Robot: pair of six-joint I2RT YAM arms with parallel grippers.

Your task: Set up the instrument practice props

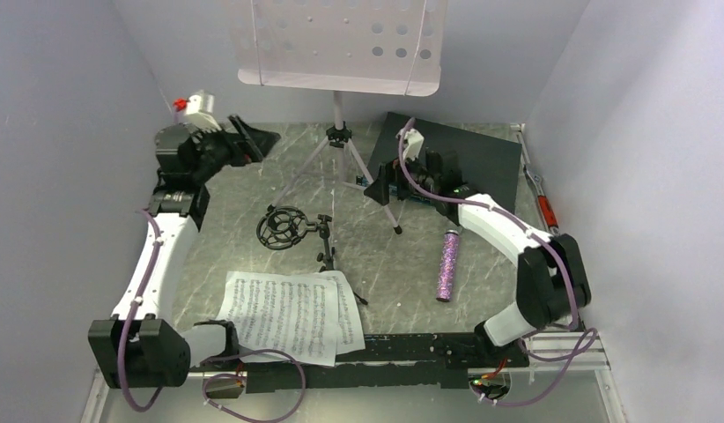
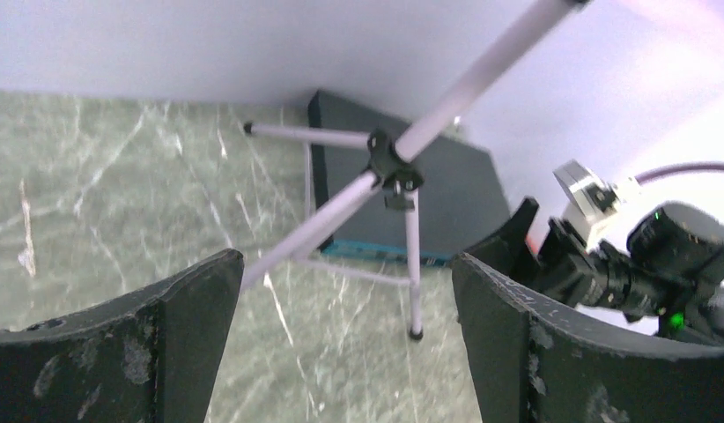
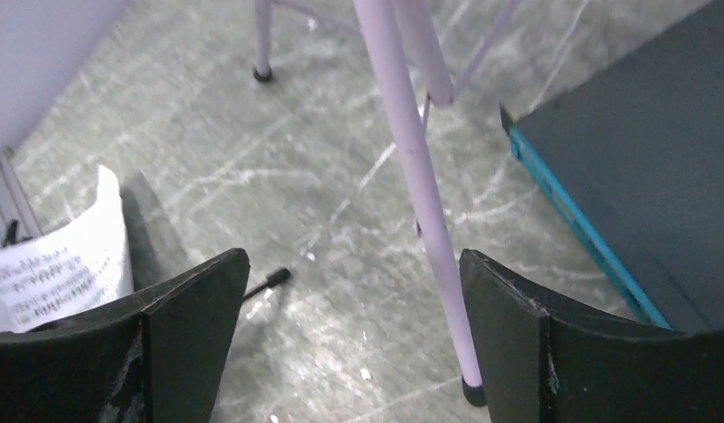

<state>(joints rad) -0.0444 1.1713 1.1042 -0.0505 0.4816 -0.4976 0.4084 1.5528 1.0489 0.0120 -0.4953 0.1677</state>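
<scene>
Sheet-music pages [image 1: 284, 317] lie nearest; left pincer [image 2: 345, 260] and right pincer [image 3: 354, 256] gape wide flanking the music stand [image 1: 339, 40].

- The music stand [image 1: 341, 44] loses the top of its desk to the far edge of the overhead view.
- The left sheet-music page [image 1: 279, 317] covers most of the right sheet-music page [image 1: 350, 308], and the notes are too small to read.
- My right arm [image 1: 491, 220] hides part of the flat box [image 1: 482, 150].

The microphone [image 1: 447, 264] is glittery, the pages [image 1: 284, 315] matt paper, the marbled table [image 1: 226, 220] smooth, glossy.
</scene>
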